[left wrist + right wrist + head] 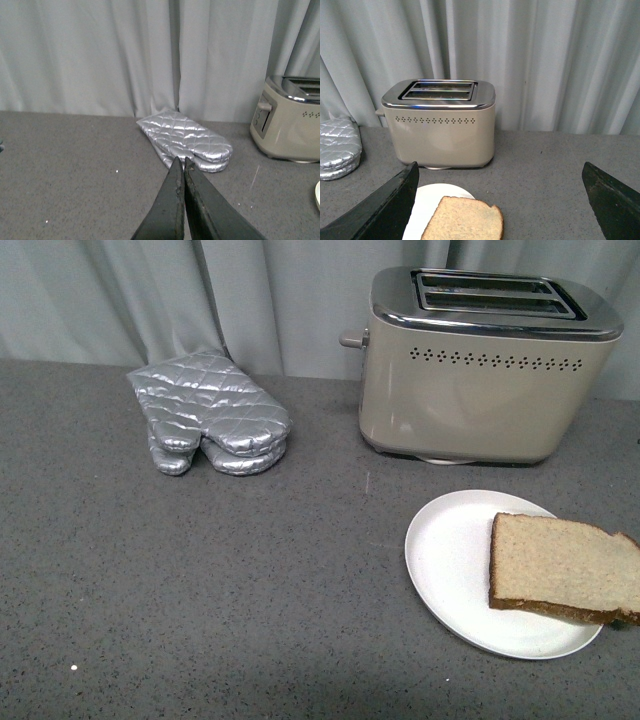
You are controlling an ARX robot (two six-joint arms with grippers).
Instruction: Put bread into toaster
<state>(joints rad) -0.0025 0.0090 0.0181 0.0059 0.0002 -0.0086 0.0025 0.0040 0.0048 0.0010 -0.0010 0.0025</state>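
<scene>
Beige toaster (pixel 480 370): upright at the back of the grey counter (pixel 250 590), well right of the silver oven mitt (pixel 210 412).
Bread (pixel 565 568): flat on the white plate (pixel 450 560) – overhanging its right rim, just before the toaster.
Left gripper (pixel 181 162): fingers pressed together, empty.
Right gripper (pixel 500 167): spread wide, empty.

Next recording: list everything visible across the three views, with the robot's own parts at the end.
bread: one slice, light tan with a dark crust, lying flat on the plate's right side and overhanging its rim
plate: one, white, front right of the table
toaster: one, beige with a chrome top, behind the plate, slots empty
oven mitt: silver quilted, back left; possibly a stacked pair
table: one, grey speckled
curtain: pale grey, behind the table
left gripper: black, shut, empty, facing the mitt
right gripper: black, open, facing the bread and toaster
</scene>
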